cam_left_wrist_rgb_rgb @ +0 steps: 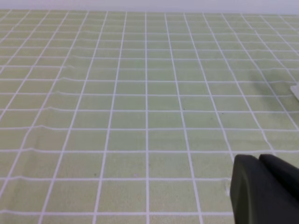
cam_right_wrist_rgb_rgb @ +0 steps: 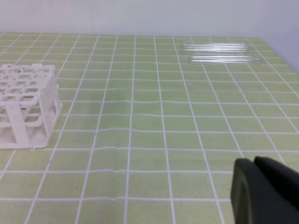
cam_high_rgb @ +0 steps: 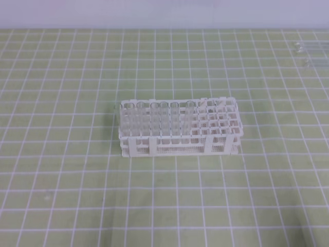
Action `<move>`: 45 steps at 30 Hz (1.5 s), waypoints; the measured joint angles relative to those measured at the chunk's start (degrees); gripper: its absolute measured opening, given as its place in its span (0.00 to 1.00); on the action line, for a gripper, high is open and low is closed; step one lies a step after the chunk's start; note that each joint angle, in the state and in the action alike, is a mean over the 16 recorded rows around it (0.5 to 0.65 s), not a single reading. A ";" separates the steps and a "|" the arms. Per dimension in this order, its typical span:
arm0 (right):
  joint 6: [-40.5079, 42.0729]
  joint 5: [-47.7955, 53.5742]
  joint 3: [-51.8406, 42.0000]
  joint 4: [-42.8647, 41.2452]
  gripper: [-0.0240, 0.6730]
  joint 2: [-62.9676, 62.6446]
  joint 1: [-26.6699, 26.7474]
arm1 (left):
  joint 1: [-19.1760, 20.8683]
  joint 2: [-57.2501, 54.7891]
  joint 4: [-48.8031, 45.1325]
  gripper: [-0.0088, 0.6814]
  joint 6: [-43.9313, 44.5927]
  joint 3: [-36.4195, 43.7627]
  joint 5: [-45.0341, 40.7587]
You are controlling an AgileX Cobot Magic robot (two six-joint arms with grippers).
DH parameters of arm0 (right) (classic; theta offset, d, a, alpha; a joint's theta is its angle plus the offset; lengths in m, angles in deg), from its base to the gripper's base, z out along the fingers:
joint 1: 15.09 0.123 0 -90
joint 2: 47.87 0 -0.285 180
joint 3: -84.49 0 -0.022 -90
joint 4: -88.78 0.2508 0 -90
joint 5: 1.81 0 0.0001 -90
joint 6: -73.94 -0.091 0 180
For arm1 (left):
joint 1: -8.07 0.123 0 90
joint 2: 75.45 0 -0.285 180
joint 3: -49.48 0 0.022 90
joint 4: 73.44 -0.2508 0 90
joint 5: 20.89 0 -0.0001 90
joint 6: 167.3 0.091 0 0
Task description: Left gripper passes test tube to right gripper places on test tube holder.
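The white test tube holder (cam_high_rgb: 177,145) stands mid-mat, with several clear tubes upright in its left half and its right half open. The right wrist view has its end at the left (cam_right_wrist_rgb_rgb: 28,100). Two clear test tubes lie side by side on the mat at the far right (cam_high_rgb: 311,49), one behind (cam_right_wrist_rgb_rgb: 215,47) and one in front (cam_right_wrist_rgb_rgb: 225,59). Neither arm shows in the exterior high view. My left gripper (cam_left_wrist_rgb_rgb: 259,161) is shut on nothing above bare mat. My right gripper (cam_right_wrist_rgb_rgb: 254,162) is also shut and empty, well short of the lying tubes.
A green mat with a white grid (cam_high_rgb: 77,195) covers the table up to a pale wall at the back. A small white edge (cam_left_wrist_rgb_rgb: 295,91) shows at the right border of the left wrist view.
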 joint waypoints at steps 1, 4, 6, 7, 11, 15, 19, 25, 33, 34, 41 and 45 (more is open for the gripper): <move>0.00 0.00 0.00 0.00 0.01 0.00 0.00 | 0.00 -0.11 -0.02 0.01 -0.01 -0.05 -0.02; 0.00 0.00 0.00 0.00 0.01 0.00 0.00 | 0.00 0.11 -0.02 0.01 -0.01 -0.05 -0.02; 0.00 0.00 0.00 0.00 0.01 0.00 0.00 | 0.00 0.33 0.00 0.01 -0.01 0.00 -0.02; 0.00 0.00 0.00 0.00 0.01 0.00 0.00 | 0.01 0.44 0.02 0.01 -0.01 0.05 -0.02; 0.00 0.00 0.00 0.00 0.01 0.00 0.00 | 0.01 0.78 0.09 0.01 -0.02 0.18 0.10; 0.00 0.00 0.00 0.00 0.01 0.00 0.00 | 0.01 0.78 0.07 0.01 -0.03 0.14 0.15; 0.00 0.00 0.00 0.00 0.01 0.00 0.00 | 0.01 1.00 0.14 0.01 -0.03 0.27 0.15; 0.00 0.00 0.00 0.00 0.01 0.00 0.00 | 0.01 1.00 0.14 0.01 -0.01 0.27 -0.01; 0.00 0.00 0.00 0.00 0.01 0.01 0.00 | 0.01 1.00 0.16 0.01 -0.01 0.32 -0.01; 0.00 0.00 0.00 0.00 0.01 0.01 0.00 | 0.01 1.00 0.14 0.01 -0.01 0.27 -0.01; 0.00 0.00 0.00 0.00 0.01 0.02 0.00 | 0.01 0.56 0.08 0.01 -0.02 0.14 0.11; 0.00 0.00 0.00 0.00 0.01 0.02 0.00 | 0.01 0.44 0.08 0.01 -0.04 0.14 0.28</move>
